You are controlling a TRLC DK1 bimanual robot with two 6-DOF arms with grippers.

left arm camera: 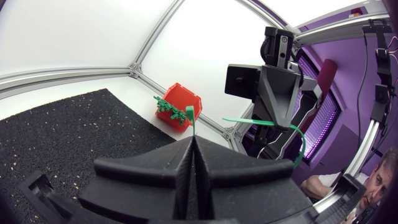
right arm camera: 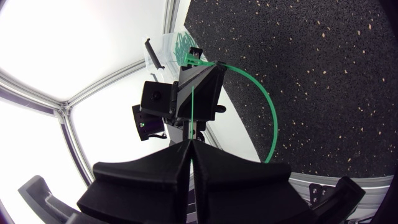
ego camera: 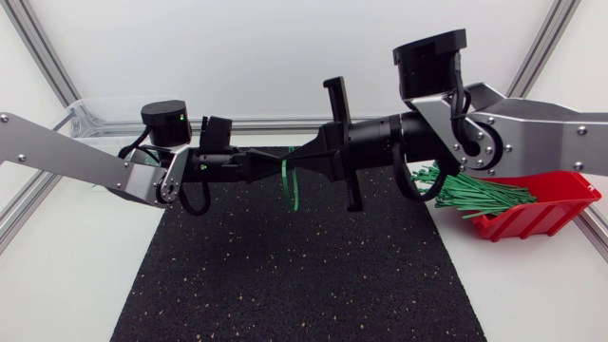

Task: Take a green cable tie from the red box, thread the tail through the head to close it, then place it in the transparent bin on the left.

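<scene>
Over mat (ego camera: pixel 285 275) — left pincer (ego camera: pixel 277 169), right pincer (ego camera: pixel 298 161) clamp tie (ego camera: pixel 292 193).

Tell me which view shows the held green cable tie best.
The right wrist view: the cable tie shows as a whole arc. The head view shows a small loop; the left wrist view, thin pieces.

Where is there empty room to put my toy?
Crowded: mid-table, where the left gripper and right gripper pinch the green cable tie, and by the red box. Bare: the black mat from there to its front edge.
</scene>
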